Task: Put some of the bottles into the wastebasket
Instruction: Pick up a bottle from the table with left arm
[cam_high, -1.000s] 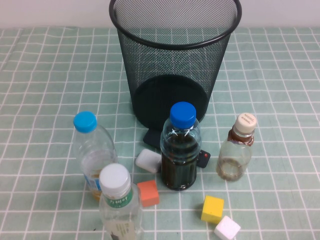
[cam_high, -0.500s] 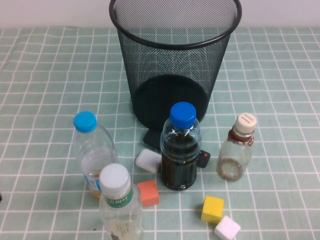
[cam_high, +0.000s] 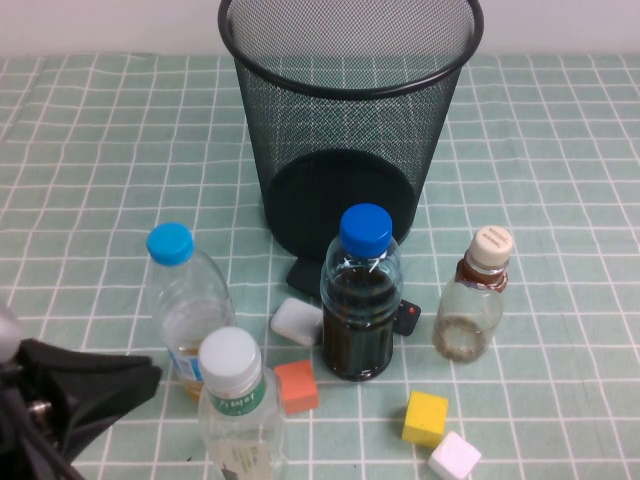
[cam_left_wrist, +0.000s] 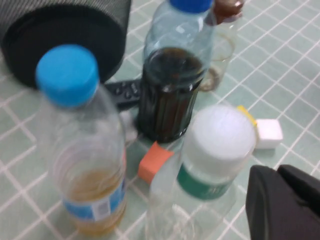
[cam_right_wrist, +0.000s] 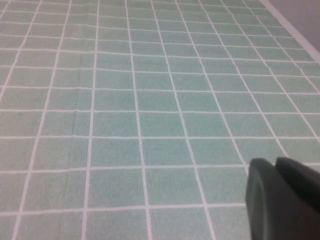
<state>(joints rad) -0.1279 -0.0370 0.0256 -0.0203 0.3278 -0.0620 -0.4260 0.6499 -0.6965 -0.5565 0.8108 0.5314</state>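
The white-capped, green-labelled bottle (cam_high: 238, 400) stands at the front left and shows close up in the left wrist view (cam_left_wrist: 210, 160). The small squat beige-capped bottle (cam_high: 475, 300) stands right of centre; its brown neck shows in the left wrist view (cam_left_wrist: 222, 10). The black mesh wastebasket (cam_high: 350, 120) stands upright behind them, its base in the left wrist view (cam_left_wrist: 65, 35). My left gripper (cam_high: 145, 378) is shut and empty at the front left, just left of the white-capped bottle, and shows in its own view (cam_left_wrist: 275, 172). My right gripper (cam_right_wrist: 272, 165) is shut and empty over bare cloth, out of the high view.
A light-blue-capped bottle (cam_high: 185, 300) with yellowish liquid stands behind the white-capped one. A dark-liquid bottle (cam_high: 360, 300) with a deep blue cap stands in the middle. An orange cube (cam_high: 296, 386), yellow cube (cam_high: 425, 417), white cube (cam_high: 455, 458), white block (cam_high: 296, 321) and black remote (cam_high: 405, 317) lie around them.
My left gripper has come into the high view at the front left, toward the white-capped bottle. The bottles and wastebasket have not moved.
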